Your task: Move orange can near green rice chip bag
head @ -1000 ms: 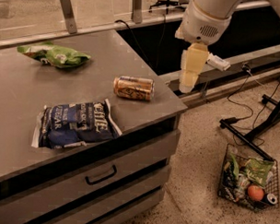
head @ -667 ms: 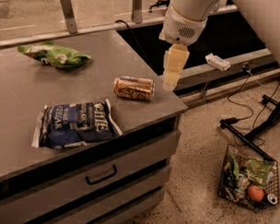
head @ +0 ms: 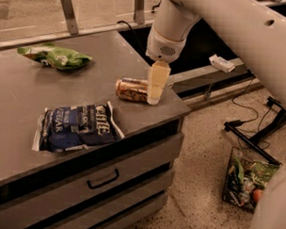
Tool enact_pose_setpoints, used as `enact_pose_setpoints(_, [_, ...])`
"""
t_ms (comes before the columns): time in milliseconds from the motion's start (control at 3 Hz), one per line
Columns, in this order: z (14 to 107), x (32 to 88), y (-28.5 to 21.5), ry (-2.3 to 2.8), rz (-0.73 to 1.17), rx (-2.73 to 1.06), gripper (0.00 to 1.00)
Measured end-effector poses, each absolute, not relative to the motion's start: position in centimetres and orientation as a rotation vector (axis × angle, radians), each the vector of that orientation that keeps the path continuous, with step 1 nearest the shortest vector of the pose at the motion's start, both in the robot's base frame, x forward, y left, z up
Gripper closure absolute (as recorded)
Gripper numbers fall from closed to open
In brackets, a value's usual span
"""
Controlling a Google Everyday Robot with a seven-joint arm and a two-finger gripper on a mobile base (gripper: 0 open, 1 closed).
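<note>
Gripper is hanging straight down over the near right corner of the counter. Its pale tip is pointing toward 6 o'clock and covering the 3 o'clock end of the orange can. You cannot tell whether it is clenched on the can or released.

Your arm is reaching in from 2 o'clock, with the white wrist bending sharply downward just above the can.

The orange can is lying on its side on the counter, its long axis running from 9 to 3 o'clock. The green rice chip bag is lying flat well apart from the can, toward 10 o'clock, near the counter's far left. A dark blue chip bag is resting toward 7 o'clock of the can, near the front edge.
</note>
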State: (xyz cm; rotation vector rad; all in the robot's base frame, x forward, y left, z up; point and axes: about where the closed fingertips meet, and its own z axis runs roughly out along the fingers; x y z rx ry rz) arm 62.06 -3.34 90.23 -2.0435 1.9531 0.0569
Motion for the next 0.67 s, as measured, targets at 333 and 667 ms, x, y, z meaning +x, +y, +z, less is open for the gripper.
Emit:
enact_pose_setpoints(333, [87.4,62.0,-2.4,1.979,0.101,-2.055,0.00])
enact_pose_setpoints(667, [85.2,62.0,-2.1,2.011,0.124,-2.060,0.12])
